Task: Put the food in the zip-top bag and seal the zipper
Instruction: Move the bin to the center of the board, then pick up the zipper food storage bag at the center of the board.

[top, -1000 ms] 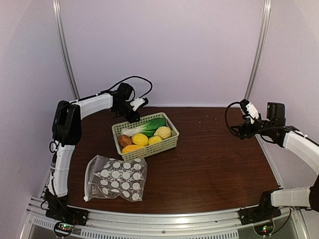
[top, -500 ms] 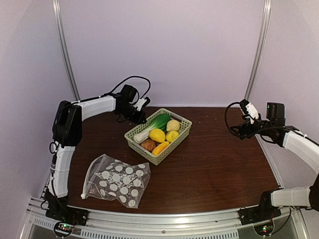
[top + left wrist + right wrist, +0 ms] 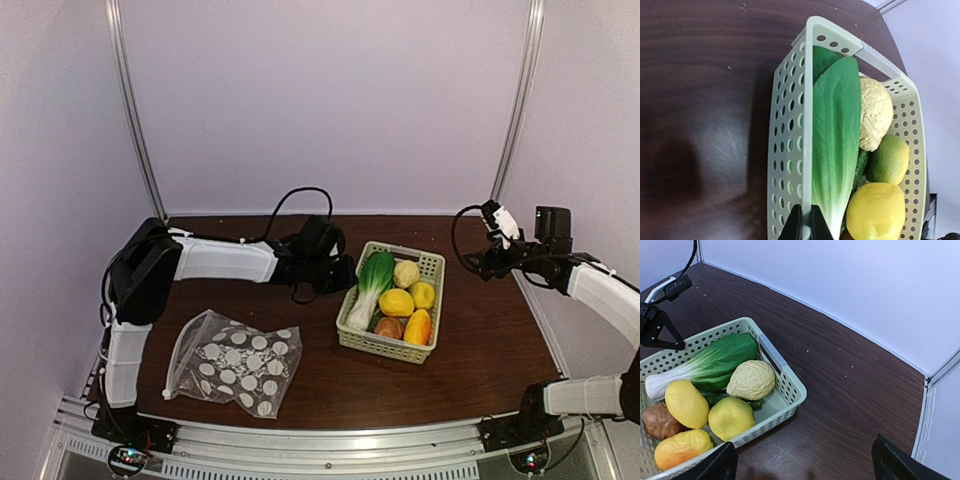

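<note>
**Left gripper** [image 3: 803, 225]: closed. Its dark fingertips pinch the rim of the basket's long wall, one tip outside and one inside. In the top view the left arm reaches low over the tabletop [image 3: 470, 350] towards the right.

**Basket** [image 3: 790, 150]: pale green perforated plastic. It stands upright on the tabletop, right of centre, and is held at its left-hand wall. All the food listed below lies inside it.

**Leafy vegetable** [image 3: 835, 140]: green, lying lengthwise against the gripped wall, with its white stem end towards the near end of the basket.

**Cucumber** [image 3: 860, 165]: dark green, mostly hidden under the leaf and the lemons.

**Pale knobbly piece** [image 3: 875, 112]: cream-coloured, at the far end, touching the leaf.

**Lemons**: two, side by side in the middle. One is yellow [image 3: 876, 212] and one is yellow-green [image 3: 887, 160].

**Brown round piece** [image 3: 657, 421]: at the near end, beside the stem.

**Orange-yellow piece** [image 3: 682, 449]: at the near end, just beside the brown piece.

**Right gripper** [image 3: 802, 460]: jaws spread wide and holding nothing. It is raised over the far right of the tabletop, apart from the basket.

**Zip-top bag** [image 3: 232, 362]: clear with white dots, lying flat and slightly rumpled on the near left of the tabletop, in front of the left arm and well apart from the basket. Whether its mouth is pressed shut cannot be told.
</note>
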`<control>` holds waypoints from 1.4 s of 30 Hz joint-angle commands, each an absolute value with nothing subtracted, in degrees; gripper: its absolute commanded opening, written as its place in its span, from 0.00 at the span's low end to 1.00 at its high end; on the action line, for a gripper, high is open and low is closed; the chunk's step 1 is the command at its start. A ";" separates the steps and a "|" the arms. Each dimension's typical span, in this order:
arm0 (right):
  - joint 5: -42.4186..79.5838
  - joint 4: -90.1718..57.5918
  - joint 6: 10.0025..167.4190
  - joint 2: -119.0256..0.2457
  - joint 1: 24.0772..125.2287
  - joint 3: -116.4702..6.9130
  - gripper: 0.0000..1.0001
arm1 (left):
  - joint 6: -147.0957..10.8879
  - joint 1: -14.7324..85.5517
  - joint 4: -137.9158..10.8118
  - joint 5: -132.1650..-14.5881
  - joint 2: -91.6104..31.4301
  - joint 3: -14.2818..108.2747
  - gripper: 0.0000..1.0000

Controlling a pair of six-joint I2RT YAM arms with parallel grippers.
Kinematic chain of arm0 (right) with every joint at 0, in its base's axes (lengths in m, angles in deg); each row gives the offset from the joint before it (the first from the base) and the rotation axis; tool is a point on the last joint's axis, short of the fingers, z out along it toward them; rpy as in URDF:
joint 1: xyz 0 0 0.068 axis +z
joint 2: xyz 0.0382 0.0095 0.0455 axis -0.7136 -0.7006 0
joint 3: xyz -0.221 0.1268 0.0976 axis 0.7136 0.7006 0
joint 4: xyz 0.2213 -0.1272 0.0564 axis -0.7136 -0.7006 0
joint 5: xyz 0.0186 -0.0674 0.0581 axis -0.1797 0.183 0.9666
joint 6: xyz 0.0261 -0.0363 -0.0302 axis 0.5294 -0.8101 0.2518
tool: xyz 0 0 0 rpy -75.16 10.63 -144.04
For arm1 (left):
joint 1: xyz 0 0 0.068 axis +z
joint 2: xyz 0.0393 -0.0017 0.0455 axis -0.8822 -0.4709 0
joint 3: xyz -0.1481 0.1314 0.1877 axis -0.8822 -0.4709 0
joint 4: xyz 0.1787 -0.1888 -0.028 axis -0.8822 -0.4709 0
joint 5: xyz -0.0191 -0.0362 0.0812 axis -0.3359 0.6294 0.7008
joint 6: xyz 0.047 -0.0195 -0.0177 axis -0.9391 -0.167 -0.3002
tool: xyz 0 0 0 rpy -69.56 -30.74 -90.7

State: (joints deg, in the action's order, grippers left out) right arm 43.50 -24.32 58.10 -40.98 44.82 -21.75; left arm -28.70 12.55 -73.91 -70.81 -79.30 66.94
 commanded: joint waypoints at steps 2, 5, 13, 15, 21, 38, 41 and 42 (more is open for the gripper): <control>42.74 -25.01 58.84 -40.01 44.25 -22.04 0.93 | -9.22 6.05 -63.93 -62.86 -77.84 63.57 0.00; 42.82 -25.05 58.87 -39.91 44.21 -22.04 0.94 | -4.15 3.91 -60.94 -59.54 -77.47 61.26 0.00; 43.10 -25.18 58.82 -39.57 44.12 -22.12 0.94 | -6.83 2.95 -59.24 -60.36 -76.92 61.77 0.22; 43.14 -25.26 58.86 -39.47 44.03 -22.18 0.94 | -12.39 3.23 -63.27 -59.17 -73.86 61.99 0.33; 44.22 -25.87 58.85 -39.26 43.92 -22.63 0.94 | -35.72 3.46 -81.43 -55.24 -61.16 61.15 0.54; 47.65 -28.26 58.34 -40.64 44.03 -23.88 0.93 | -28.79 -3.98 -124.36 -46.59 -34.30 45.10 0.67; 47.54 -28.34 58.19 -40.63 43.99 -23.88 0.93 | -11.93 -4.01 -125.45 -40.63 -24.67 38.39 0.71; 47.63 -28.43 58.17 -40.62 44.03 -23.88 0.93 | -7.19 -3.95 -125.47 -38.45 -20.57 35.76 0.74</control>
